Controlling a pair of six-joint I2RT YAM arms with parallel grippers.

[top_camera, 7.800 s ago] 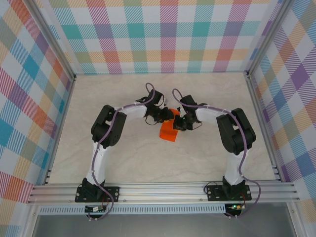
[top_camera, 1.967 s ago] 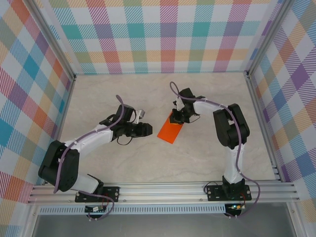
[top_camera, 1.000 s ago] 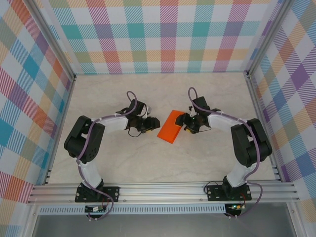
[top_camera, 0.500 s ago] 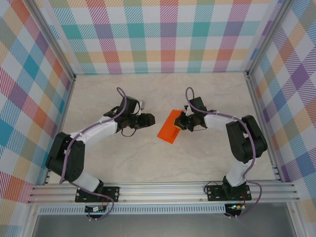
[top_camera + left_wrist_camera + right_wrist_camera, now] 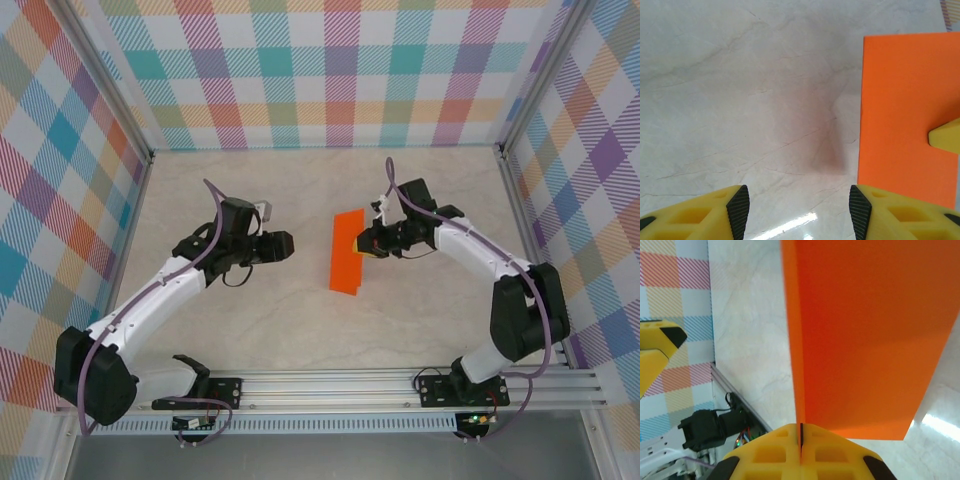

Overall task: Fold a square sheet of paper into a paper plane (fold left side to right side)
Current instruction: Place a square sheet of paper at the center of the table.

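The orange sheet of paper (image 5: 347, 252), folded into a narrow rectangle, stands nearly lengthwise in the middle of the table. My right gripper (image 5: 372, 241) is shut on its right edge. In the right wrist view the jaws (image 5: 801, 434) meet on the paper (image 5: 870, 340), which stretches away from them. My left gripper (image 5: 286, 247) stands open to the paper's left, apart from it. Between its fingers (image 5: 799, 212) lies bare table, with the paper (image 5: 907, 110) off to the right and a faint shadow beside the paper's edge.
The marble tabletop (image 5: 250, 330) is ringed by checkered walls (image 5: 330, 80). Aluminium rails (image 5: 330, 385) carrying both arm bases run along the near edge. A fingertip (image 5: 945, 137) of the right gripper rests against the paper in the left wrist view.
My right gripper shut on the paper's right edge and swung it from slanted to nearly lengthwise. The left gripper drew back to the left and opened much wider.
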